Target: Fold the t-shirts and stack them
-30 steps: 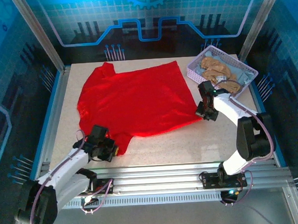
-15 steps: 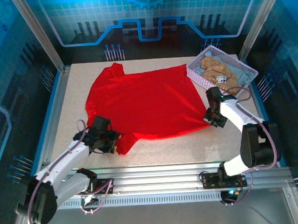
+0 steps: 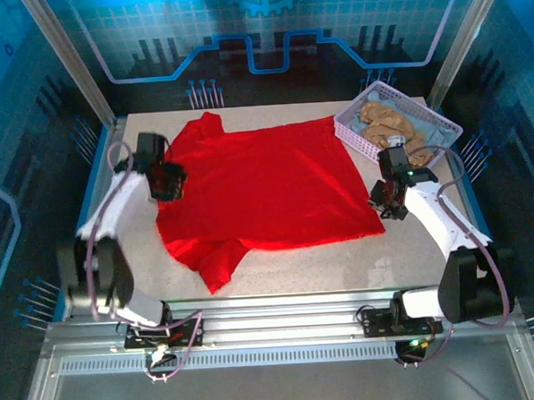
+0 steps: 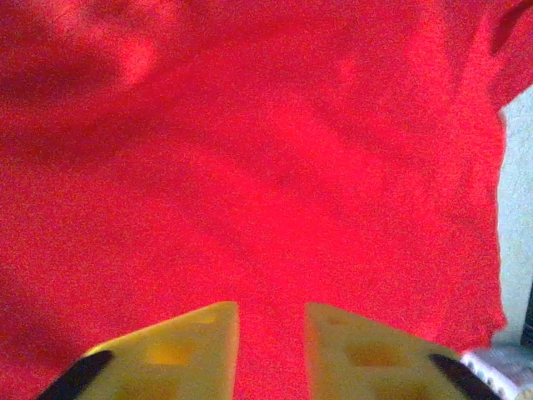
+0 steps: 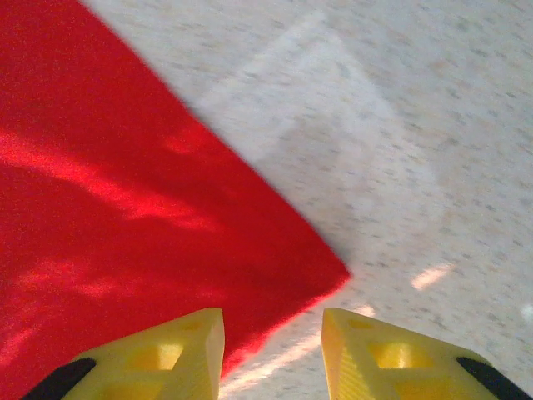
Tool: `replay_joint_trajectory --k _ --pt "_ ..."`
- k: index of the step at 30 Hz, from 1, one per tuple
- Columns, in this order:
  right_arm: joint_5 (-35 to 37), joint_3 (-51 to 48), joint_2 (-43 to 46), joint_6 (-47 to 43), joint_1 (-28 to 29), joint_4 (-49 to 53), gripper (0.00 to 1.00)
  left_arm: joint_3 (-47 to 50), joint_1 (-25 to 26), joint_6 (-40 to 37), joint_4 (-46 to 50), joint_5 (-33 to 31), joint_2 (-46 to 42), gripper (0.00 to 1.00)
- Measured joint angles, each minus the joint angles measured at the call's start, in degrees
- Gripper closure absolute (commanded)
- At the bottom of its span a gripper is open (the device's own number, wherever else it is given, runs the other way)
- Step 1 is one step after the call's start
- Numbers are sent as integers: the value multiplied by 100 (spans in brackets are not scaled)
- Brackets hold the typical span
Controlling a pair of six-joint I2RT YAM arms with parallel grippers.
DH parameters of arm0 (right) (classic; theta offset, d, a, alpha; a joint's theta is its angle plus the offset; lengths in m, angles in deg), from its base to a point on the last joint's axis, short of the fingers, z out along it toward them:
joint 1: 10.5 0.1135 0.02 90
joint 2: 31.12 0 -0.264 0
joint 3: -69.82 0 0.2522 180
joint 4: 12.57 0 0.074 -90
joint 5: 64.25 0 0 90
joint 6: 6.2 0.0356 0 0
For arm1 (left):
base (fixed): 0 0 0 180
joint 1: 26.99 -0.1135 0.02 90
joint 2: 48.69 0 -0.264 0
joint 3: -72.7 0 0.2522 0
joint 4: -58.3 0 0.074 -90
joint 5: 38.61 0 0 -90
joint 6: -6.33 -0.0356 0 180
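Top external view: I see the red t-shirt [image 3: 266,187] spread flat across the middle of the tabletop [image 3: 342,259], one sleeve pointing toward the near edge. The left tool [image 3: 165,183] sits over the shirt's left edge, fingers slightly parted and gripping nothing. The right tool [image 3: 388,203] stands at the shirt's near right corner, open and empty. Tan and blue-grey tees [image 3: 381,120] lie in the lavender basket [image 3: 349,133], far right.

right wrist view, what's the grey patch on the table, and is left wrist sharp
Right wrist: a soft shadow on the table beyond the corner of the red t-shirt, plus bright light streaks across the cloth; left wrist: the cloth looks grainy and soft, folds hard to read.
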Motion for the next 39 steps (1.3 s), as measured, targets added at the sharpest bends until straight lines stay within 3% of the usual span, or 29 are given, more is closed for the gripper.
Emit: replay_joint_trajectory --k 9,13,17,21,27,32,39 --pt "-846 269 -140 -385 599 -748 68 -3821 -474 -564 -407 155 3762 90" --pt "-909 352 -142 -382 658 -809 68 -4684 -492 -590 -348 168 4699 90" --pt "-942 354 -144 -372 680 -807 68 -4586 -531 -566 -131 116 4771 90" --pt "-988 439 -299 -330 697 -811 68 -3421 -745 -485 -197 20 4092 90" --pt "-1119 896 -1023 -345 846 -859 67 -1974 -1510 -461 -240 -28 3154 88" --pt "-1189 1357 -1871 -439 1043 -887 66 -1871 -1633 -599 -240 -181 2973 67" --pt "-1252 2435 -3152 -614 1069 -876 66 -2599 -1082 -643 -225 -81 2983 62"
